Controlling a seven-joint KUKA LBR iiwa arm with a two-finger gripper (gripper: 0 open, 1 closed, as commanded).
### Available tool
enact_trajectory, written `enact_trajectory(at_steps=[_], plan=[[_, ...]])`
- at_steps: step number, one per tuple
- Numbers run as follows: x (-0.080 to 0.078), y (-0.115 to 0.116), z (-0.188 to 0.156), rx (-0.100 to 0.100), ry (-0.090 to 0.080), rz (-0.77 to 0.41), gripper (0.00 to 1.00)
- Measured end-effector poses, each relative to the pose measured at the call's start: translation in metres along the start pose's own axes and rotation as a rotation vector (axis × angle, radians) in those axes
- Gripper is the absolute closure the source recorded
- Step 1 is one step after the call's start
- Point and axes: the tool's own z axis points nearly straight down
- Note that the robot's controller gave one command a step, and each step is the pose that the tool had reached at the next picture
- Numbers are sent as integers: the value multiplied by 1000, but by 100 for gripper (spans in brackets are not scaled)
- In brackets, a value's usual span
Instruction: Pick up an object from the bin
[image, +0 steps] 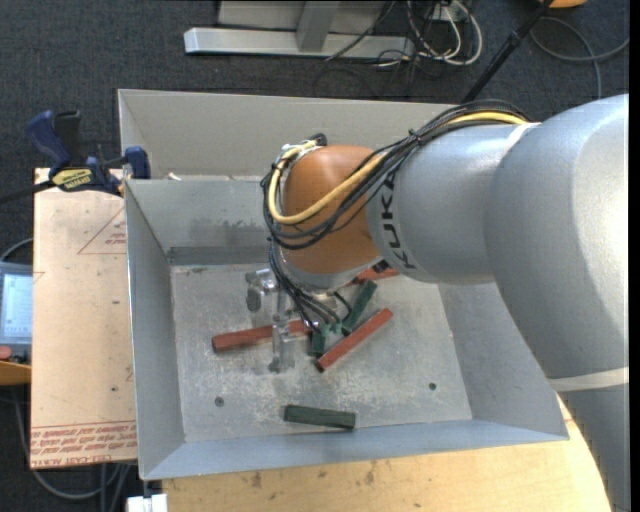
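**Grey bin, jaws low over a red-brown stick**

Grey metal bin (150, 330), floor scuffed and dusty. Arm (480, 200) comes in from the right and drops steeply at the wrist, probably so the jaws meet the floor from above rather than raking across the pieces.

Jaws sit low at mid-floor, right at the inner end of a long red-brown stick (238, 341) that lies flat, its free end pointing towards the left wall. Cannot tell whether the jaws are open, closed, or gripping it; the metal parts overlap the stick and hide the contact. This stick looks the likeliest pick, since most of its length lies clear of the others.

Just right of the jaws is a small heap: a second red-brown stick (358, 336) lying on a slant, and a dark green stick (357, 303) crossing near it, partly under the wrist (how many green ones are stacked there is unclear). A dark green bar (319, 417) lies alone near the front wall, well apart from the heap.

Orange cover (330, 215) caps the wrist, with yellow and black cables (290, 212) looped over it, presumably slack left for wrist rotation.

Writing: "KUKA" lettering (385, 228) runs along the arm's grey casing, partly crossed by cables. No labels readable on the sticks.
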Motion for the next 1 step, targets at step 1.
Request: enact_trajectory(at_steps=[1], plan=[[-15,-12,-11,-1,0,37,0]])
